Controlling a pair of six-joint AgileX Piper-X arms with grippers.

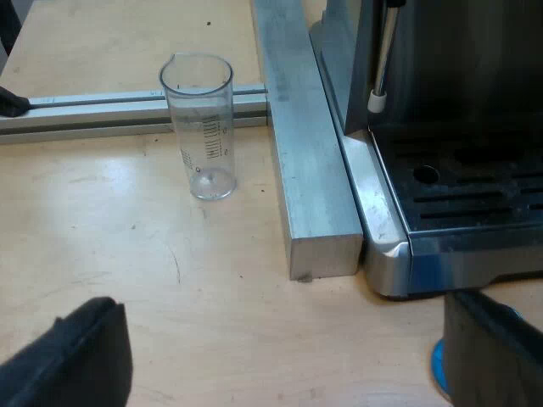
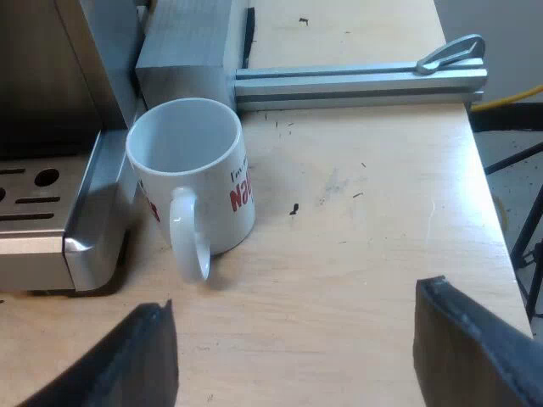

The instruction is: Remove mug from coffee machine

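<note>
Black fingers of my right hand (image 2: 293, 298) are spread wide with nothing between them, and my left hand (image 1: 280, 301) is the same deal, wide and empty. So the white ceramic mug with red lettering (image 2: 199, 182) is standing upright on the pale wooden surface (image 2: 365, 220), just beside the corner of the stainless steel espresso machine (image 2: 85, 237) and off its slotted drip tray (image 2: 30, 199). I'd say it's pretty much removed already. It looks empty, so it should be light, but it's glazed ceramic: stiff, slick, and it'll chip if it knocks the steel. Its handle points toward my right hand, so I'd pinch there, or else over the rim wall. Over by the left hand, a clear measuring glass with printed marks (image 1: 202, 127) stands near a square aluminium bar (image 1: 314, 170) running along the machine.
</note>
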